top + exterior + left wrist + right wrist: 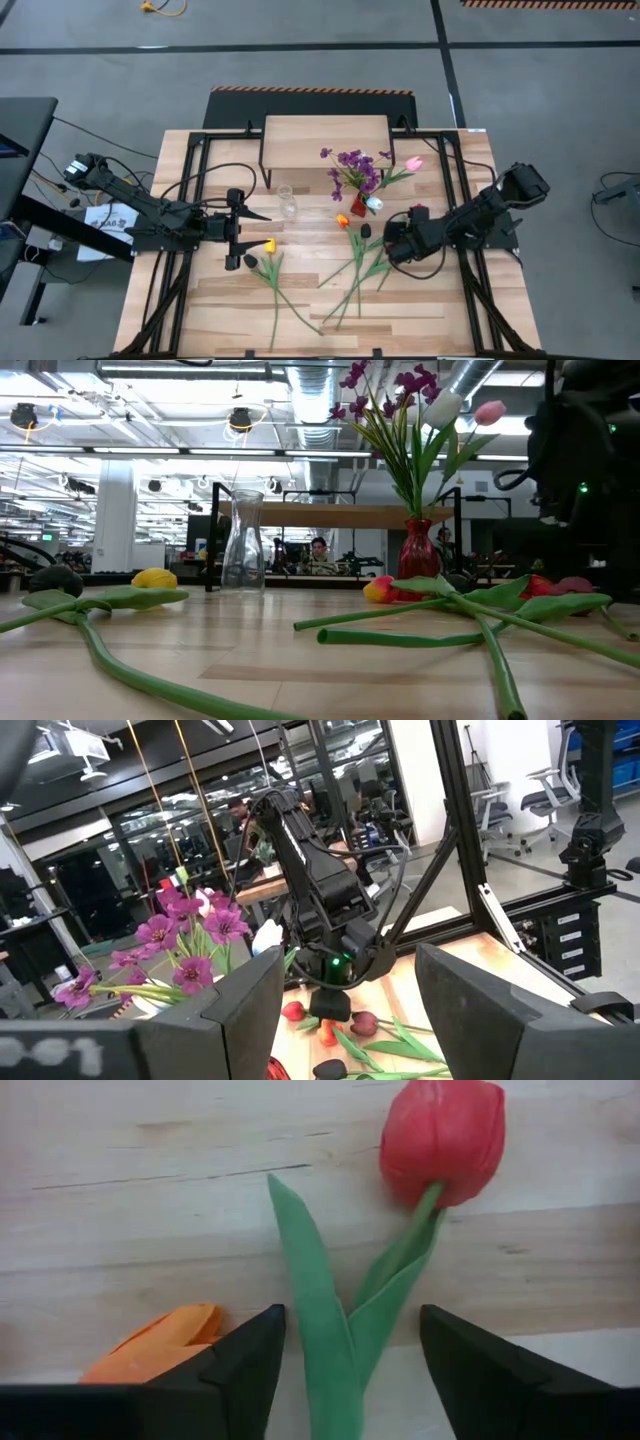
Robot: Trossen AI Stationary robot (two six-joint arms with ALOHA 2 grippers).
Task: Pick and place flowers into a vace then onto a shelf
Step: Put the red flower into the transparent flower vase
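On the table (200, 330) we see tulips (352, 268) lying loose across the near half, long green stems crossing, with a yellow head (269, 245) and a dark one (250, 261) towards the left. Our right gripper (345, 1342) hangs low over a red tulip (442, 1138), fingers apart astride its stem and clamped on nothing, an orange head (155, 1342) beside it; our left gripper (246, 240) waits part open, high above the table. Farther back stand an empty glass vase (287, 201) and a red vase (418, 550) holding purple, white and pink blooms, its base half hidden from above, before the shelf (325, 138) at the far edge.
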